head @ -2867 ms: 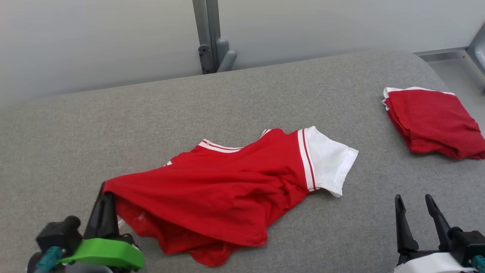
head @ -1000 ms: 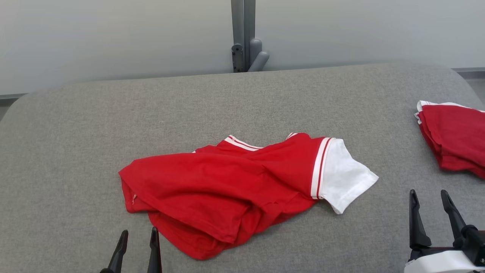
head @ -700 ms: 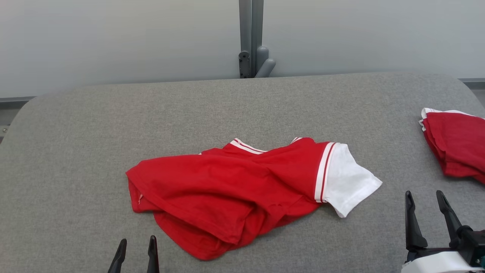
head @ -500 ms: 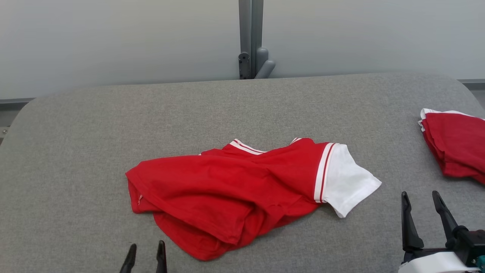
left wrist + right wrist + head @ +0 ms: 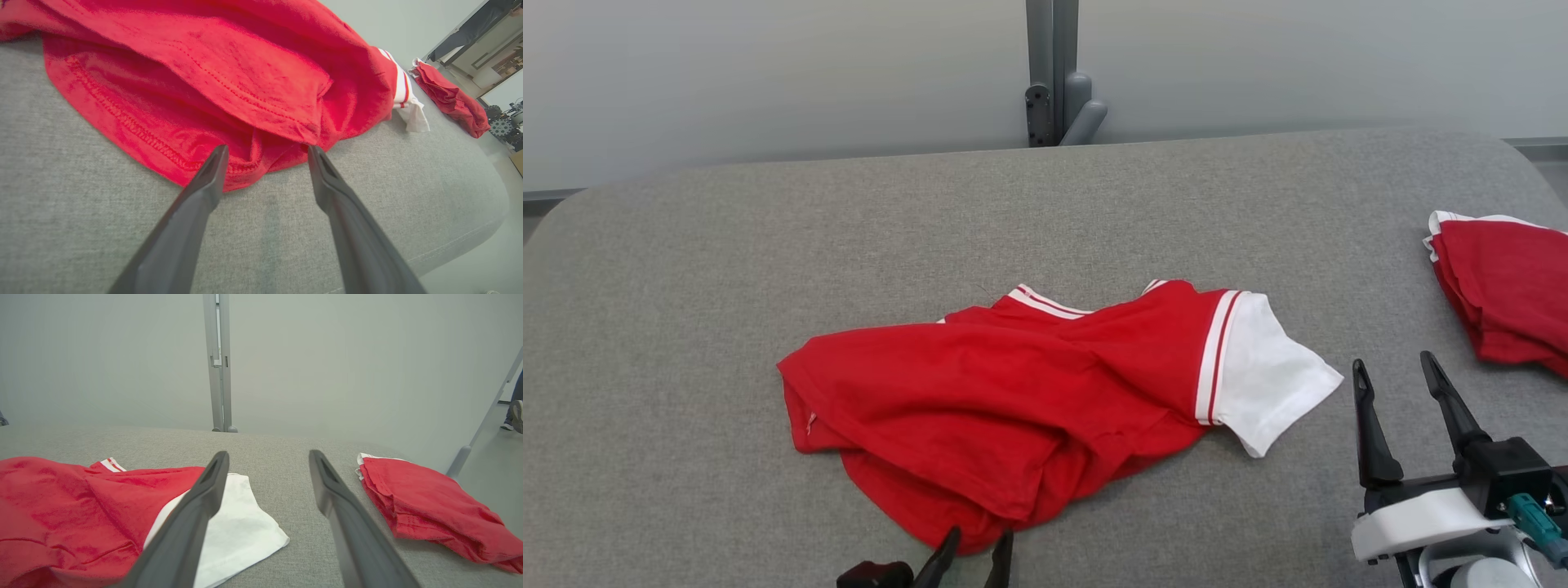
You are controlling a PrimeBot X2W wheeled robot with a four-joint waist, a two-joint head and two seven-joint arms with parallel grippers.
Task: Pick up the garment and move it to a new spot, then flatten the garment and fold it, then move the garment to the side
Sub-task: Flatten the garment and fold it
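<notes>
The garment (image 5: 1013, 400), a red shirt with a white sleeve (image 5: 1270, 384) and striped trim, lies crumpled in the middle of the grey padded table (image 5: 768, 229). My left gripper (image 5: 978, 547) is open at the garment's near hem, fingertips just touching the edge (image 5: 229, 171) of the red cloth, nothing held. My right gripper (image 5: 1395, 367) stands open to the right of the white sleeve (image 5: 237, 522), above the table and apart from the cloth. The garment's other sleeve is hidden under the folds.
A second red garment (image 5: 1503, 286), folded, lies at the table's right edge (image 5: 425, 502). A grey post (image 5: 1052, 73) stands behind the table against a pale wall. The table's rounded corner (image 5: 482, 212) drops off to the floor. A person's foot (image 5: 515, 416) shows far right.
My left gripper has let go of the garment's left corner, drawn back, and moved right to the near hem. My right gripper has risen toward the white sleeve. The camera has shifted.
</notes>
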